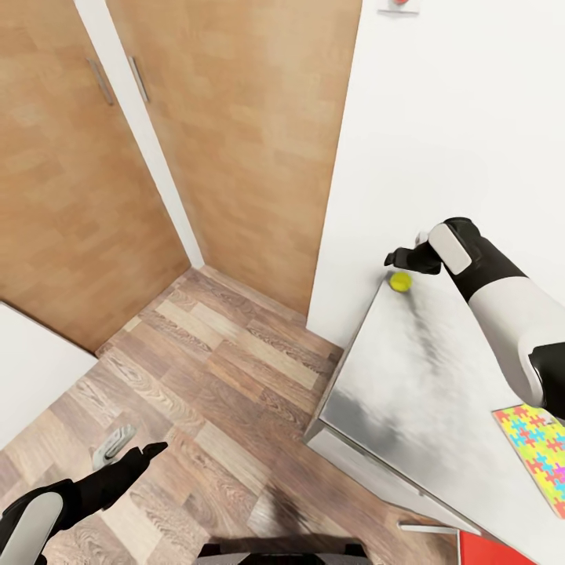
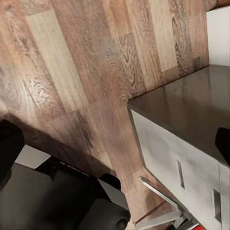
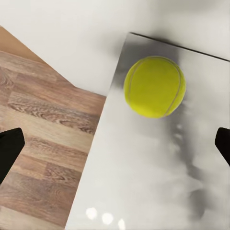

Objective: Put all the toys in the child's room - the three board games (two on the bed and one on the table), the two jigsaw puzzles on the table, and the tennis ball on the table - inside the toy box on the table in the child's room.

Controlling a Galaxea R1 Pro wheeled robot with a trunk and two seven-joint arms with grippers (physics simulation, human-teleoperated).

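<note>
Wood-plank floor (image 1: 204, 377), white wall (image 1: 463, 118), wardrobe doors (image 1: 235, 118): R arm reaching for the tennis ball.

Tennis ball (image 1: 400, 282) sits at the far corner of the table (image 1: 408, 392), close to the wall. Right gripper (image 1: 404, 258) hangs just above it, not touching; jaws spread wide in the wrist view, w/ the ball ahead between the finger tips, prob. lined up to drop and close. Jigsaw puzzle (image 1: 537, 451) lies on the table nearer the robot, well apart from the ball. Left gripper (image 1: 129, 453) hangs idle over the floor off the table, fingers apart, holding nothing.
</note>
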